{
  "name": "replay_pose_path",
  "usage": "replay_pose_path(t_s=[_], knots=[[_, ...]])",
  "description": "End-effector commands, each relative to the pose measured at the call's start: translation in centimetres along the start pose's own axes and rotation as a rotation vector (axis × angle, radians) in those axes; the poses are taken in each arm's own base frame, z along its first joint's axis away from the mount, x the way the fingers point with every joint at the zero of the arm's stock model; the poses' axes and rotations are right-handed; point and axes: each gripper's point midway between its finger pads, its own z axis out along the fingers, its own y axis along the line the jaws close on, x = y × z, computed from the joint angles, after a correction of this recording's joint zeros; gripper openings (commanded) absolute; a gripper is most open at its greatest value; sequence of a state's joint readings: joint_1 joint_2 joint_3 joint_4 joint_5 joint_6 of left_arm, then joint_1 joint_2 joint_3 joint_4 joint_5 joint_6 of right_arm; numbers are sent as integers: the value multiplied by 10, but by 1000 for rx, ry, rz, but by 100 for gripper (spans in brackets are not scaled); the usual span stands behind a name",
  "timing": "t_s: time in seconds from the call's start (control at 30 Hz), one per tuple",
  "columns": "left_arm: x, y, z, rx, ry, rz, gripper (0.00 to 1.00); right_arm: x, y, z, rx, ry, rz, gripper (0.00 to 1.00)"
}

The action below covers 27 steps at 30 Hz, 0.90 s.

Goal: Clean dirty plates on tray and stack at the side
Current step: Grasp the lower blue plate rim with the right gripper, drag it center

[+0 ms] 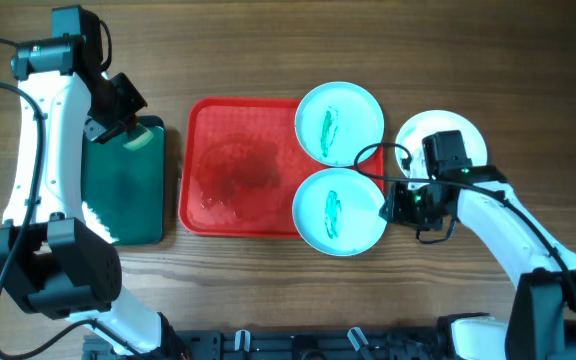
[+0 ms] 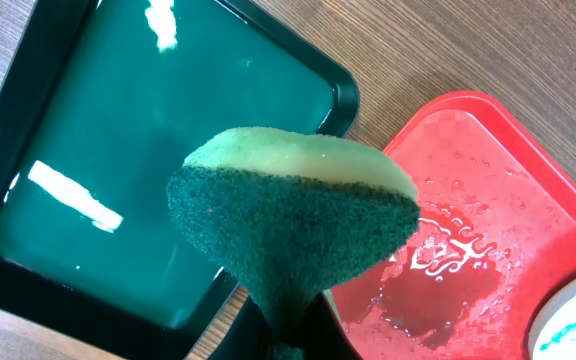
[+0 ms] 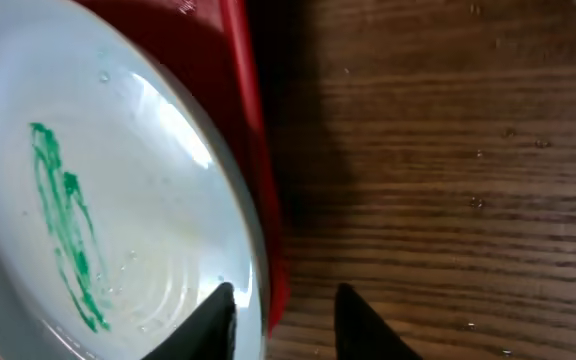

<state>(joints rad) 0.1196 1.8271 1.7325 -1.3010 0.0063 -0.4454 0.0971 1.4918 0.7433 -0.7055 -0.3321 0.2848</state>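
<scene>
**Overhead and wrist views.** The red tray [image 1: 238,165] lies mid-table [image 1: 268,50], and its bare floor is wet with droplets and a darker puddle. 2 plates fill its right end, the upper aqua plate [image 1: 339,122] and the lower aqua plate [image 1: 338,212]. They sit edge to edge, and each carries 1 teal-green smear [image 1: 329,125].

The white plate [image 1: 415,138] rests on the wood just right of the tray, its middle hidden by the right arm's wrist. A black cable [image 1: 368,150] loops over the upper aqua plate's lower right edge.

The right gripper [image 1: 390,205] sits at the lower aqua plate's right edge with its fingers spread. In the wrist view, 1 finger [image 3: 218,315] lies over the plate and the other over bare wood. The plate's edge and the tray's rim lie between them; whether they touch cannot be told.

The left gripper [image 1: 126,122] pinches a sponge [image 2: 298,210], whose dark scouring face is turned toward the wrist camera. It hangs above the upper right corner, as seen from overhead, of the dark green tray [image 1: 123,195]. That tray lies just left of the red tray, not touching it.
</scene>
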Motion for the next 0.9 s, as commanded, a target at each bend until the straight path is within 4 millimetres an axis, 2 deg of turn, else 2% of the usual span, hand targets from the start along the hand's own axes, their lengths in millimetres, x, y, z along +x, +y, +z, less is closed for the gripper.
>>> replay_pose_path(t_s=[0.0,0.17,0.23,0.3,0.37,0.47,0.5,0.57,0.63,0.7,0.87], knots=[[0,-2,1,10,5,23,4,-1,-2,5,10,2,1,24],[0,-2,1,11,5,23,4,-3,-1,5,6,-10,-4,4],[0,-2,1,11,5,23,4,-4,-1,5,5,-12,-6,4],[0,-2,1,11,6,23,4,-2,9,2,-42,8,-19,4],[0,-2,1,11,6,23,4,-2,26,-7,-121,31,-29,4],[0,-2,1,11,5,23,4,-15,66,-30,-280,24,-61,4],[0,-2,1,11,5,23,4,-24,81,-38,-328,8,-56,4],[0,-2,1,11,5,23,4,-38,96,-42,-341,-46,-50,4],[0,-2,1,12,4,23,4,-54,110,-38,-312,-125,-23,4],[-1,-3,1,14,-1,22,4,-67,135,-32,-298,-223,-58,4],[-1,-3,1,15,-2,22,4,-79,182,-1,-178,-279,-150,4]])
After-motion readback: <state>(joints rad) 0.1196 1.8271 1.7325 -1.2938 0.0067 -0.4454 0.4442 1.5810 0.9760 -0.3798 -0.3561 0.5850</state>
